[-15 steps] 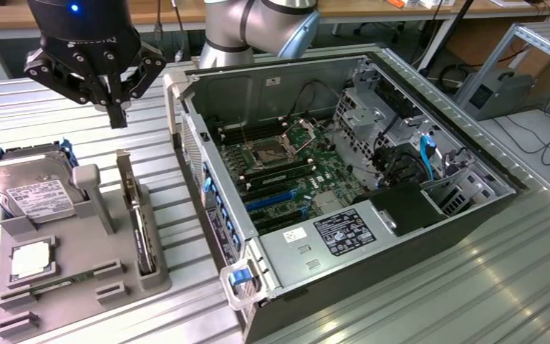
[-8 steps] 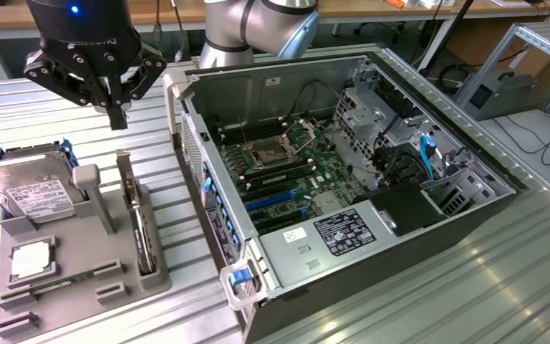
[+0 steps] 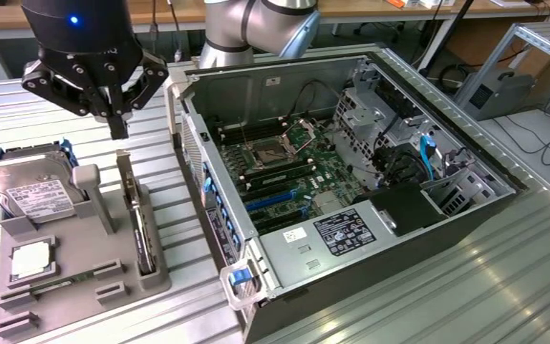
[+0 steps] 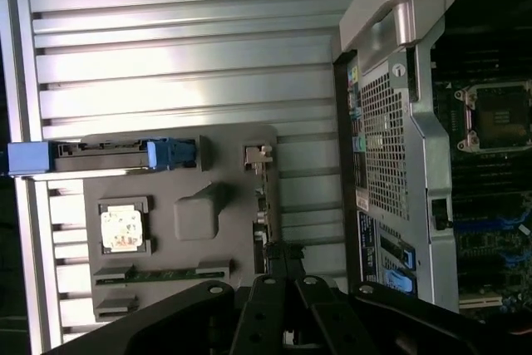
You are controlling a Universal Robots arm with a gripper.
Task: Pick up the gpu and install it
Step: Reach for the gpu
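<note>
Black gripper (image 3: 119, 131), closed and empty, hangs above the gpu (image 3: 141, 229), covering one end in the wrist view.

Ribbed metal bench (image 3: 447, 287), slats running across. Grey holder tray (image 3: 82, 247) lies flat on it toward the exterior view's left edge. Open computer case (image 3: 299, 251) lies on its side mid-bench, just beside the tray, with a narrow strip of bare slats between them.

Gripper (image 3: 118, 127) closed; pointing straight down, hovering.
</note>
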